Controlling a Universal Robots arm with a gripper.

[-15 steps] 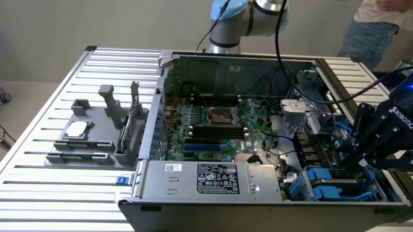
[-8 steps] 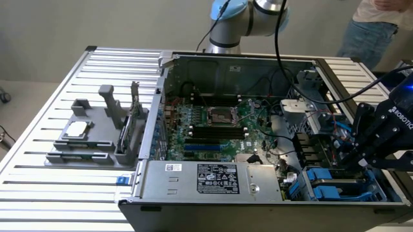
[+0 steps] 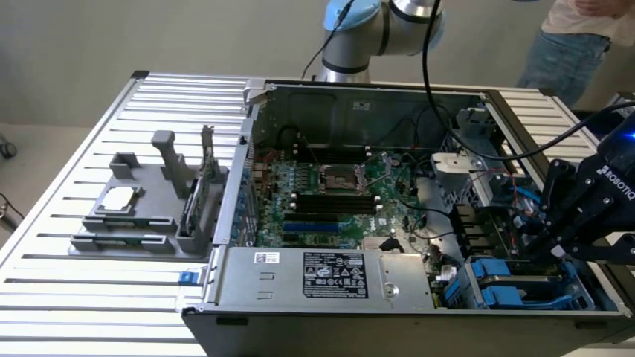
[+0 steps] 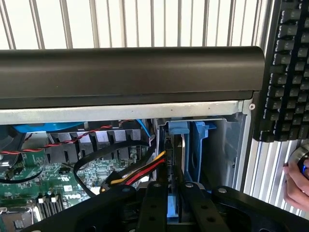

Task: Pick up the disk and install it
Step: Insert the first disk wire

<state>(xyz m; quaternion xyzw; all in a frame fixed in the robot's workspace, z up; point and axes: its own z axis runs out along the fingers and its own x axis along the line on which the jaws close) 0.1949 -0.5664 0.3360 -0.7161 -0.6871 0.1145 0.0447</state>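
A: Disk (image 4: 177,131) position?

B: Standing on edge in the drive bay, blue carrier end showing. At the exterior view's right end of the computer case (image 3: 358,88), just inside the dark outer wall (image 4: 130,72).

A: End effector (image 4: 174,189)?

B: Nearly closed, only a narrow gap. One finger on each flat side of the disk, clamped on it. About level with the top edge of the case, at the near right corner in the exterior view.

A: Right beside the disk?

B: Blue plastic bracket (image 4: 200,145) just beside it, on the side toward the case's side wall. Red, yellow and black cable bundle (image 4: 145,166) on the other side, running up toward the disk's edge. Contact there impossible to tell.

A: Farther out, inside the case?

B: Green motherboard (image 3: 328,193) across the middle of the case. Grey power supply box (image 3: 328,275) with a dark label along the near wall, left of the bay.

A: Outside the case?

B: Slatted metal worktop (image 3: 70,312) under everything. Grey fixture (image 3: 129,216) on the left, apart from the case, with a small square silver chip (image 3: 119,197) lying on it. Black keyboard (image 4: 289,72) beyond the dark outer wall, with a person's hand (image 4: 297,181) near it. Person (image 3: 575,37) standing at the far right corner.
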